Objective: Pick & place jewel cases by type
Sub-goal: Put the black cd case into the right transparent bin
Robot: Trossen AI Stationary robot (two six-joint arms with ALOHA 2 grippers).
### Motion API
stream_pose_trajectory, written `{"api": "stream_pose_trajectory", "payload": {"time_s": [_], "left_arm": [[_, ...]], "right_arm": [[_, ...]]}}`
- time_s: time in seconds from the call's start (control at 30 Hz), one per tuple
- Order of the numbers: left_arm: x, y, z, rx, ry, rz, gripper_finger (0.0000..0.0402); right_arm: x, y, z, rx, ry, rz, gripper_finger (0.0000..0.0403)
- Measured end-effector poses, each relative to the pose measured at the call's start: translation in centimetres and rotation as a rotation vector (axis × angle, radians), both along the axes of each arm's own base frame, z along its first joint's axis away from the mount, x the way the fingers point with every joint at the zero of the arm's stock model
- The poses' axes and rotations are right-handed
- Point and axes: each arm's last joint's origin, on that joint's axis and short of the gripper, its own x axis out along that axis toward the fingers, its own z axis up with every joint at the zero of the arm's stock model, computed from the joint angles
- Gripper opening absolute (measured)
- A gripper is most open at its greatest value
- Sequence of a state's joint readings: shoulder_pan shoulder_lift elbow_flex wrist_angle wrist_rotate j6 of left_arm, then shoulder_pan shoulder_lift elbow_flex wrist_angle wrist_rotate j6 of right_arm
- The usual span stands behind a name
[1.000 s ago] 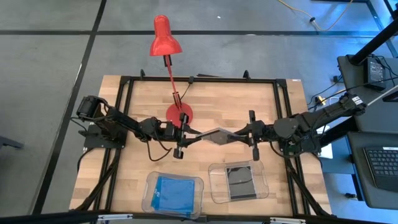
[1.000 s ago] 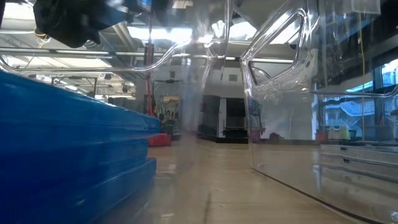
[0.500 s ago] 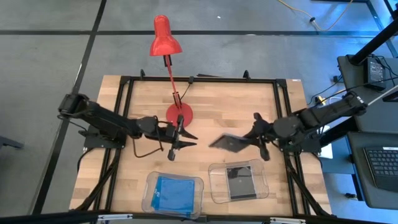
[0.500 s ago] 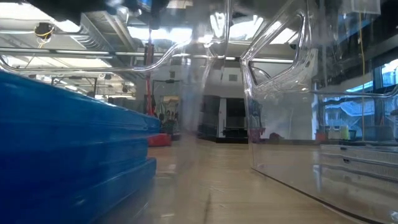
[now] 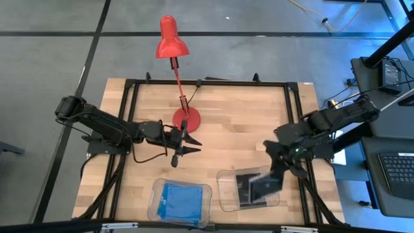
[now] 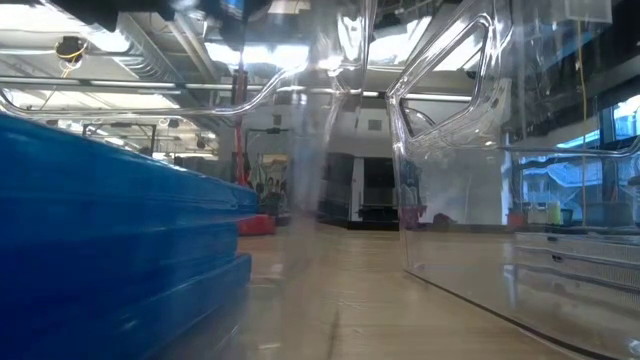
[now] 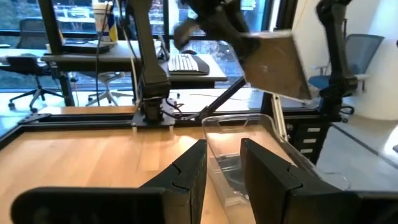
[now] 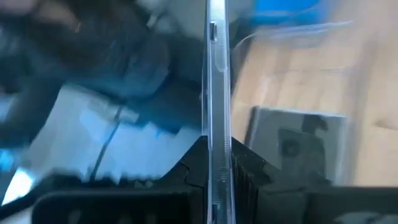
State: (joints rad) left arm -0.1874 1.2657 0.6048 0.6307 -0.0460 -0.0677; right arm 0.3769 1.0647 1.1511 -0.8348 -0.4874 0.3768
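Note:
My right gripper (image 5: 274, 175) is shut on a dark grey jewel case (image 5: 262, 186), held above the right clear tray (image 5: 225, 194). Another dark case (image 5: 244, 188) lies flat in that tray. The held case also shows in the left wrist view (image 7: 275, 62), tilted above the tray (image 7: 249, 134). Blue jewel cases (image 5: 180, 199) lie stacked in the left clear tray (image 5: 155, 210) and fill the left of the low view (image 6: 110, 250). My left gripper (image 5: 193, 144) is open and empty near the red lamp base (image 5: 186, 119), its fingers (image 7: 189, 174) pointing toward the table's right edge. My right gripper pinches the dark case between its two fingers at one edge (image 8: 217, 134); the wrist view shows the case edge-on between them. The fingers come from above and from the table's right, slanting down. The case is lifted clear, tilted, hanging over the right tray.
A red desk lamp (image 5: 173, 39) stands at the table's far middle on its round base. A black frame (image 5: 129, 90) runs around the wooden tabletop (image 5: 239, 110). Bare wood lies between the two arms and behind the trays.
Both grippers held the dark case together at the table's middle. My left gripper has let go and drawn back toward the table's left edge. My right gripper has carried the case toward the near edge, turning it, until it hangs over the right tray.

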Motion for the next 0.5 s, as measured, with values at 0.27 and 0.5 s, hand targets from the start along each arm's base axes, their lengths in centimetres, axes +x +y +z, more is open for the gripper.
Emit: {"api": "stream_pose_trajectory", "payload": {"time_s": [0.27,0.5], "left_arm": [[0.0,0.1,0.0,0.002,-0.001,0.018,0.0091],[0.0,0.2,0.0,0.003,-0.001,0.068,0.0095]], "right_arm": [[3.2,1.6,-3.3,-0.089,-0.039,0.327,0.0041],[5.7,1.1,-6.8,-0.188,-0.035,0.505,0.0043]]}}
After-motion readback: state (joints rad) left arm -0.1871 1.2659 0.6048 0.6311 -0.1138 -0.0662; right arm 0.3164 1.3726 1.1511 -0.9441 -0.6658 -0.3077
